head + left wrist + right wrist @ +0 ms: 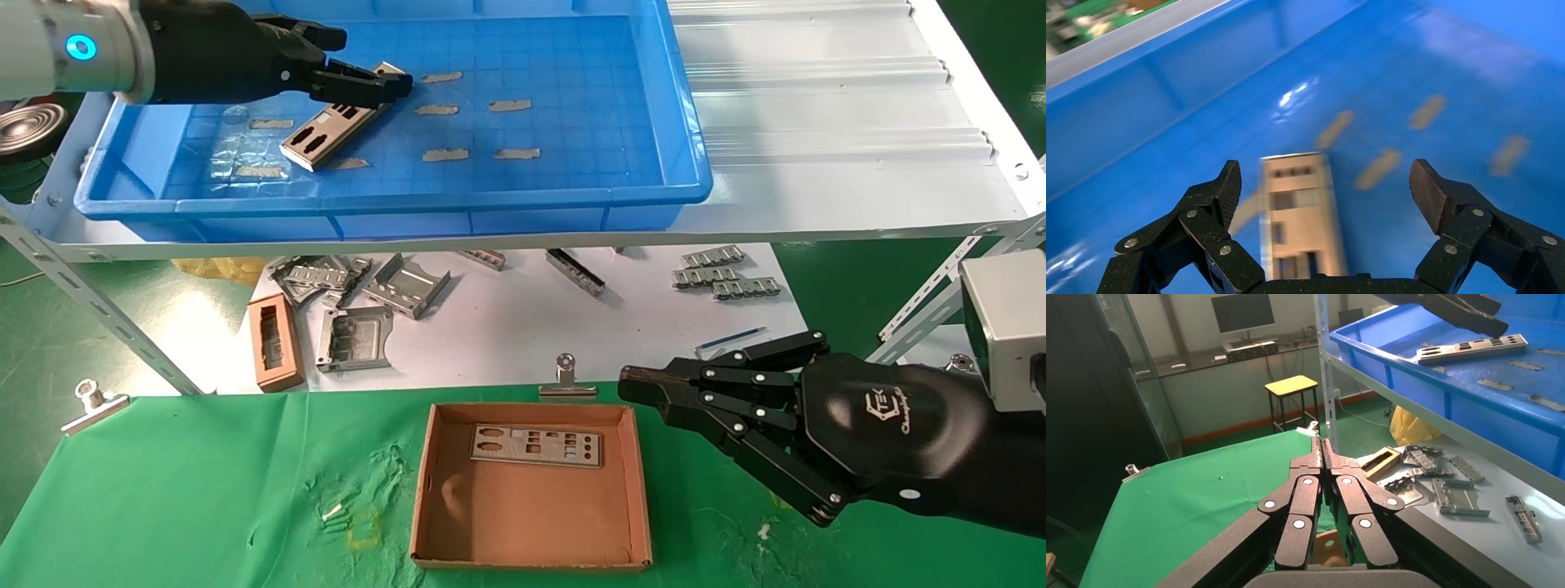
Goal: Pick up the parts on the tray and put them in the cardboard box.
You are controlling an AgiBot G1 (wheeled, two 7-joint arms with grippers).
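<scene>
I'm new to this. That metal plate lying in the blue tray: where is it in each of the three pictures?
Head view: the metal plate lies slanted in the blue tray, upper left, under the left gripper.
Left wrist view: low in the middle, the plate sits between the open fingers.
Right wrist view: top right, far off in the tray.
Shared landmark: the small tan tape scraps.

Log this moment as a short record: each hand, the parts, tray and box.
left hand: open, over one end of the part in the tray
right hand: shut, empty, beside the box
part in tray: lies slanted on the floor, ungrasped
part in box: flat, near the far wall
tray: blue, on the shelf, tape scraps on its floor
box: on green cloth
</scene>
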